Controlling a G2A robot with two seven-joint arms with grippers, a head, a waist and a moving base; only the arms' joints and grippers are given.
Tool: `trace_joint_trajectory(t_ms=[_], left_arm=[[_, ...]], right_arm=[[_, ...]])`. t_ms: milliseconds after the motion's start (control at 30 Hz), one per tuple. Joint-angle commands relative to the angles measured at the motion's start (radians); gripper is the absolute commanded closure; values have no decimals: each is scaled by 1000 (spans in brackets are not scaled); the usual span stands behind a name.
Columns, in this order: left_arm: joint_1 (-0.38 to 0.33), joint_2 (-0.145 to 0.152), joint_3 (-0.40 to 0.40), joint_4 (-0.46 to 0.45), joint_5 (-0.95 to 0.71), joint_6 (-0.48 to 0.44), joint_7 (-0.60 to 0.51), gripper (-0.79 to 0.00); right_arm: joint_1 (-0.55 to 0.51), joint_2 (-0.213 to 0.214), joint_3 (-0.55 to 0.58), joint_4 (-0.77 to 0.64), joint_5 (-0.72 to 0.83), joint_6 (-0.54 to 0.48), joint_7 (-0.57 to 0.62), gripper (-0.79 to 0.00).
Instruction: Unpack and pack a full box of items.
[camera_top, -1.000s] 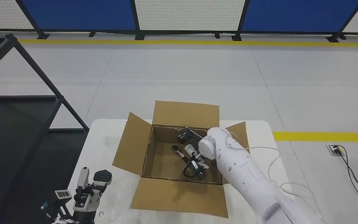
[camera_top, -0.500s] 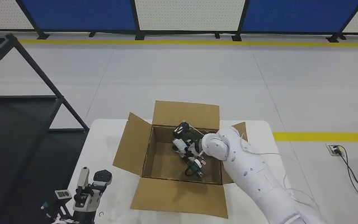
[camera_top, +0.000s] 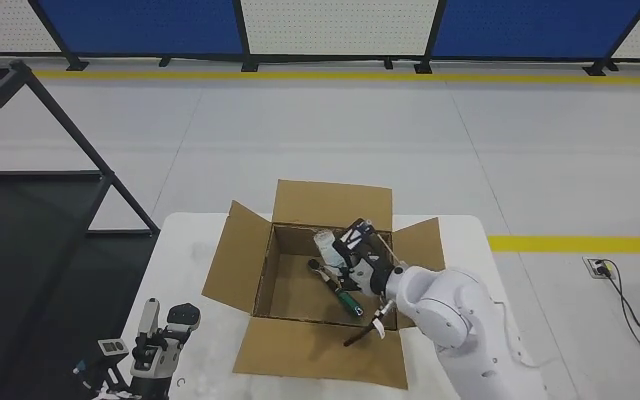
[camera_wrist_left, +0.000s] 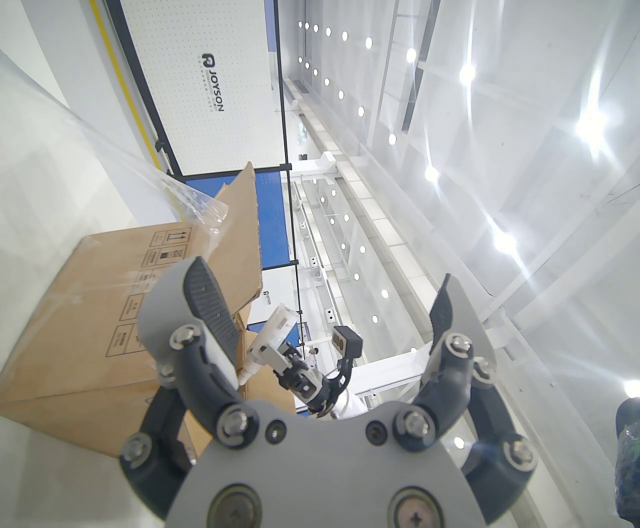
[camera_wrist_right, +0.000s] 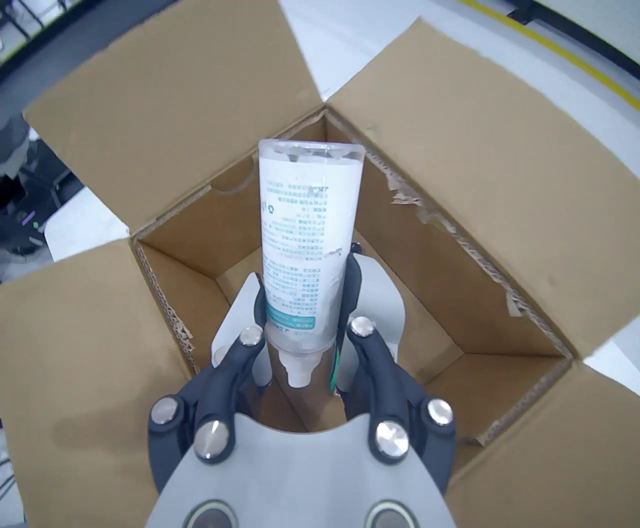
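One white squeeze tube (camera_wrist_right: 310, 235) is the item in hand. The right gripper (camera_wrist_right: 306, 285) pinches it low on the body, just above the shoulder and nozzle. The crimped end points away from the wrist, toward the open cardboard box (camera_wrist_right: 450, 150). In the top view the tube sits at frame centre, over the box's rear right part. From the left wrist view it appears raised above the flaps.

Assessment: likely a light, soft-walled plastic tube. The walls should yield under pressure and the smooth skin may slip. The stiffer shoulder end, where it is now held, looks like the sounder hold. A mid-body squeeze risks deforming it or forcing out its contents.

The left gripper (camera_wrist_left: 322, 280) has its fingers spread wide with nothing between them. It sits at the lower left of the top view, well apart from the box.

Not determinable:
- How full the tube is.
- What the green-handled item (camera_top: 345, 297) on the box floor is.
- What the thin dark object (camera_top: 362, 335) at the box's front edge is.
- What lies on the right of the box floor, which the arm covers.
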Motion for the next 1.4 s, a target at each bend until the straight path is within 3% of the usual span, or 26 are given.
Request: trace_joint_trajectory(t_ms=[0, 300, 467, 667, 933, 1167, 1367], left_arm=[[0, 0, 0, 0, 0, 0, 0, -785], [0, 0, 0, 0, 0, 0, 0, -785], [0, 0, 0, 0, 0, 0, 0, -785], [0, 0, 0, 0, 0, 0, 0, -785], [0, 0, 0, 0, 0, 0, 0, -785], [0, 0, 0, 0, 0, 0, 0, -785], [0, 0, 0, 0, 0, 0, 0, -785]], right_arm=[[3, 0, -2, 3, -1, -8, 2, 0], [-1, -1, -4, 3, 2, -10, -2, 0], [-10, 1, 12, -22, 105, -42, -16, 0], [-61, 21, 167, -180, 309, -50, 3, 0], [-162, 57, 431, -343, 500, 17, 93, 0], [-238, 83, 629, -362, 538, 126, 144, 0], [-286, 108, 757, -267, 571, 165, 232, 0]])
